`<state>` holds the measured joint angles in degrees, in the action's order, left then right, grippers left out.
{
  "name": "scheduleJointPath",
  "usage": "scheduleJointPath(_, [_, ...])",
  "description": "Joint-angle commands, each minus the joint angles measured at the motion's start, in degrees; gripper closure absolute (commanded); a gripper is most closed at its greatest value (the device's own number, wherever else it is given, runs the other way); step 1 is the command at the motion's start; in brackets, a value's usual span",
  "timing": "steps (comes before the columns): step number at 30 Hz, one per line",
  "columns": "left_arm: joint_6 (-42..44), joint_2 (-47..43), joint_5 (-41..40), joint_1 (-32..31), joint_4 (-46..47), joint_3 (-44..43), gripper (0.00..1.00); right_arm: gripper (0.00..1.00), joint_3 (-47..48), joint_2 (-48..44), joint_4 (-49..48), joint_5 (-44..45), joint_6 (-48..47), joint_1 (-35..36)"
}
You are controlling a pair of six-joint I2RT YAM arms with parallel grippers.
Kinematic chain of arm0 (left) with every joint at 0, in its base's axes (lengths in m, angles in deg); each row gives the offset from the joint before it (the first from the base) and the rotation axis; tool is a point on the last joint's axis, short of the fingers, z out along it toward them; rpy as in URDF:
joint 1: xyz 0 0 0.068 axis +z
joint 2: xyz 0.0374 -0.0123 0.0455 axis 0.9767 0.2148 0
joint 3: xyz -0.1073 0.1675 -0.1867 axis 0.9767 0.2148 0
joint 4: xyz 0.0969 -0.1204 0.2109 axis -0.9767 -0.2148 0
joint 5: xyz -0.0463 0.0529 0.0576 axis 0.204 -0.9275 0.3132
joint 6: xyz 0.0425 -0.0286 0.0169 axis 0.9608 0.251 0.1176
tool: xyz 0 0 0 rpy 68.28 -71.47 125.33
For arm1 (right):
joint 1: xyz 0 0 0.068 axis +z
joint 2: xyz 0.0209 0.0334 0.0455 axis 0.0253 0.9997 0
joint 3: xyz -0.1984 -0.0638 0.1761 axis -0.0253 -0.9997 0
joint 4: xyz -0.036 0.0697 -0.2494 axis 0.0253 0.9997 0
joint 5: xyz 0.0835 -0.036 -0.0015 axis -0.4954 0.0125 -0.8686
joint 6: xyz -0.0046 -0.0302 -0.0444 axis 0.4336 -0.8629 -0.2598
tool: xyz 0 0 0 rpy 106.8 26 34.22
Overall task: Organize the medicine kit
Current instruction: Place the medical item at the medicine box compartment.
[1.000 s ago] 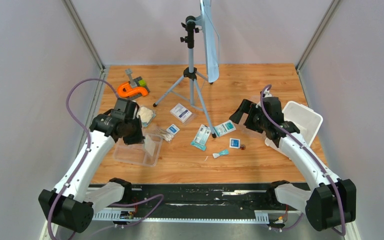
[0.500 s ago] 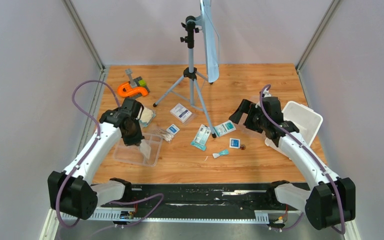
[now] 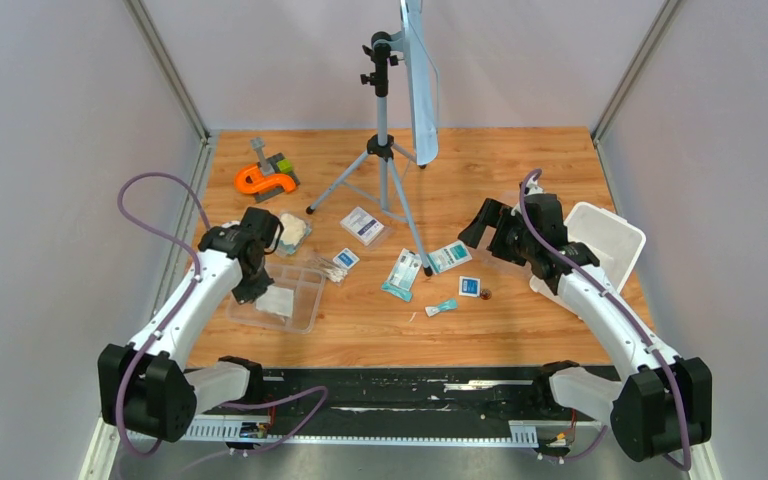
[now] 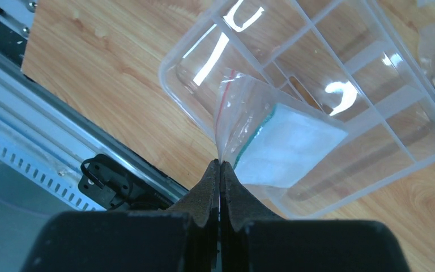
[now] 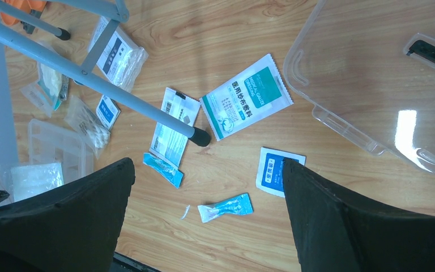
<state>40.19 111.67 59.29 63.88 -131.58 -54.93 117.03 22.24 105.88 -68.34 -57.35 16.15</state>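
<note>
Pinches a corner of the clear bag (image 4: 272, 136) in the tight left claw (image 4: 220, 164), over the divided tray (image 4: 340, 34); holds the right claw (image 5: 208, 164) wide open, empty, above scattered packets (image 5: 245, 103).

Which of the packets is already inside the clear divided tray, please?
The clear zip bag with the white pad, pinched by the left gripper: it alone is in the divided tray; the other packets lie on the table.

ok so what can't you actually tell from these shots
- Left wrist: the left gripper pinches the zip bag, but glare and clear plastic make it unclear which cell of the divided tray the bag is over.
- Right wrist: the clear lid is cut off by the frame edge.
- Top: the white tub is partly hidden by the right arm; the dark speck is too small.
</note>
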Motion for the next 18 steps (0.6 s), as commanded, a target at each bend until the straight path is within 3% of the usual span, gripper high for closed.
scheduleJointPath(1, [-7.9,-0.8,-8.8,0.4,-1.3,1.6,1.00,0.00,1.4,-0.7,-2.2,-0.1,-1.1,0.2])
scheduleJointPath(6, [-7.0,2.5,-12.6,0.4,3.3,3.7,1.00,0.00,1.0,-0.9,-2.2,0.1,-1.1,0.2])
scheduleJointPath(15, [-3.6,8.4,-11.3,0.4,3.5,1.4,0.98,0.00,-0.2,-2.0,-2.1,1.4,-1.6,0.2])
scheduleJointPath(17, [-3.3,10.9,-11.2,0.4,1.2,-0.7,0.72,0.00,-0.2,-1.7,-2.2,1.4,-1.6,0.2])
scheduleJointPath(18, [-3.3,11.9,-11.3,0.4,0.3,-2.2,0.47,0.00,-0.1,-1.6,-2.1,1.3,-1.6,0.2])
